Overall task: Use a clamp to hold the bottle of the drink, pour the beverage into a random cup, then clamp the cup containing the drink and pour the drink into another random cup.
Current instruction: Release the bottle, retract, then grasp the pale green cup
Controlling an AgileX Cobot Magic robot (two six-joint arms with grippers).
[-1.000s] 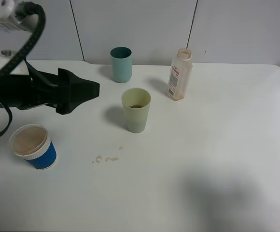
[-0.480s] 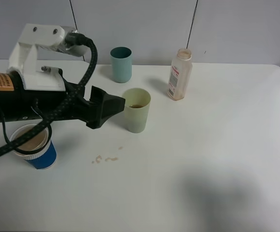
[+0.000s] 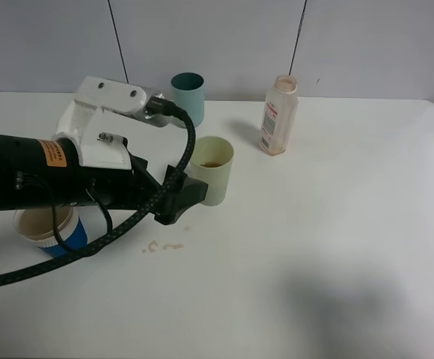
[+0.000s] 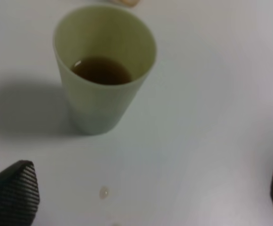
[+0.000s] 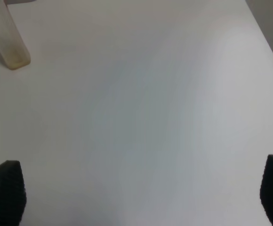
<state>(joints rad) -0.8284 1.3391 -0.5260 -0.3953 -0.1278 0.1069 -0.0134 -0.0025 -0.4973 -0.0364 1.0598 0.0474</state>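
- Two ribbed black fingertips (image 4: 12,193) are all my wrist camera shows of my left claw (image 4: 146,193). Both are cut by the frame's edges.
- From the high camera, that claw's tips overlap the lower wall of the pale yellow-green tumbler (image 3: 217,176), so I cannot tell from there whether they touch it.
- My wrist camera shows the tumbler upright just ahead of the tips, not yet between them, and nearer one finger than the other.
- A shallow pool of dark brown drink (image 4: 101,70) lies at its bottom.
- My left claw is spread wide and grips nothing.
- Much of the blue cup (image 3: 61,239) is hidden under my forearm, well behind the claw. Only part of its rim, its tan inside and some blue wall show, and I cannot tell what fills it.
- Of my right claw (image 5: 140,190) only two dark tips show at the frame's corners, spread wide with bare table (image 5: 150,117) between them.
- Far ahead of it and off to one side stands the bottle (image 5: 9,42), cut off above its base.
- My left claw is held well above the table, slants downward and points at the tumbler.
- A white bracket (image 3: 101,123) sits on top of the arm, and a black cable (image 3: 127,224) loops down past it.
- Some small drops (image 3: 161,245) lie on the table just beside the left claw.
- The teal tumbler (image 3: 189,97) stands beyond that claw, off to one side.
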